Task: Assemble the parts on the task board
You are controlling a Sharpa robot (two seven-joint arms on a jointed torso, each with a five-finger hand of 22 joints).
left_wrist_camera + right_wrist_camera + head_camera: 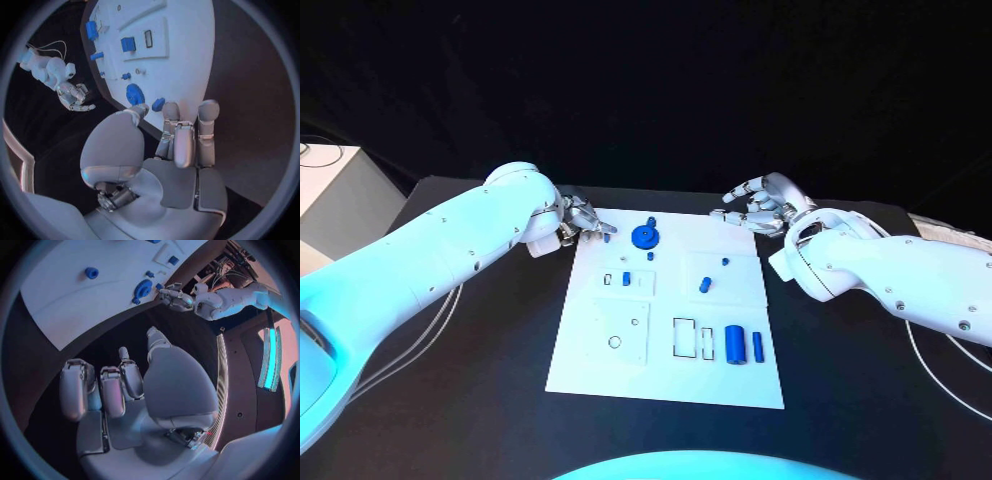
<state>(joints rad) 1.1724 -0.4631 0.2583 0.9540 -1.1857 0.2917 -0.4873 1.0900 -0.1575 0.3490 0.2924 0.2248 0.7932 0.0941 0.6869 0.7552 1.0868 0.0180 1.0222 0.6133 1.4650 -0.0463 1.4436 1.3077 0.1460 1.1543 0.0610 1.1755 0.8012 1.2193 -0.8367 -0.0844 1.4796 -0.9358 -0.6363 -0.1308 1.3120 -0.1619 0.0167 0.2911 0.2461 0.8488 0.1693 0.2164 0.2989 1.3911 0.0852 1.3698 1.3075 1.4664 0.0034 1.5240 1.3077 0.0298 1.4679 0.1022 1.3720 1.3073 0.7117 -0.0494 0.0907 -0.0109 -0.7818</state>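
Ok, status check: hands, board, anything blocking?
Left hand at the task board far left corner, holding nothing. Right hand open off its far right corner. Blue parts lie loose on the board. Nothing blocking.

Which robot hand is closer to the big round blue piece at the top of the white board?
The left hand. Its fingers reach over the task board corner, next to the round blue part. The right hand hangs beyond the board's other far corner, holding nothing.

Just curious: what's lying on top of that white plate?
On the task board: a round blue part, small blue pieces, and two blue cylinders. Its far left corner is hidden by the left hand.
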